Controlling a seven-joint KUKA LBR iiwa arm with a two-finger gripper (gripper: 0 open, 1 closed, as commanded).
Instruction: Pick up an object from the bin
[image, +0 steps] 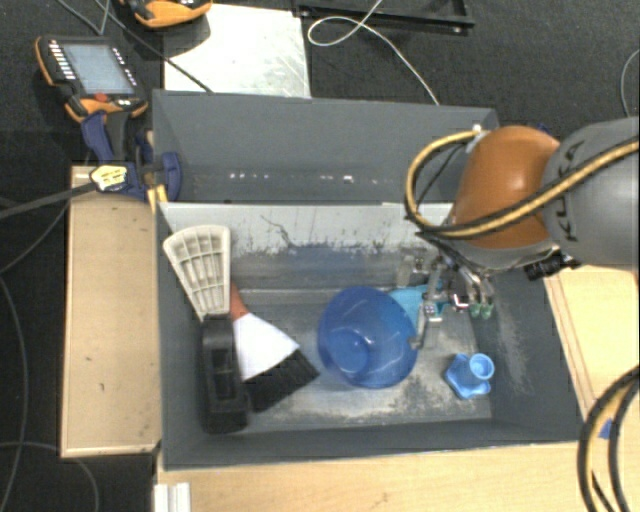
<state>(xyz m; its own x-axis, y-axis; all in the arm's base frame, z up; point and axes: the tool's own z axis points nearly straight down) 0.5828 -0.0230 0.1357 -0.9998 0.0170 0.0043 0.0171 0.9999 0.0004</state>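
Blue bowl (368, 338) lies unlifted in the bin (300, 265); the gripper (437, 298) hovers at its two o'clock. I cannot tell whether it is spread. Nothing picked yet.

Just right of the blue bowl (367, 337), you see a light-blue thing (406, 300) half hidden by the gripper (436, 310), shape unclear.

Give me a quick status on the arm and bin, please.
Gripper low at right rim of blue bowl. Small blue piece lies apart, toward front. White brush, black pieces heaped left, clear of arm.
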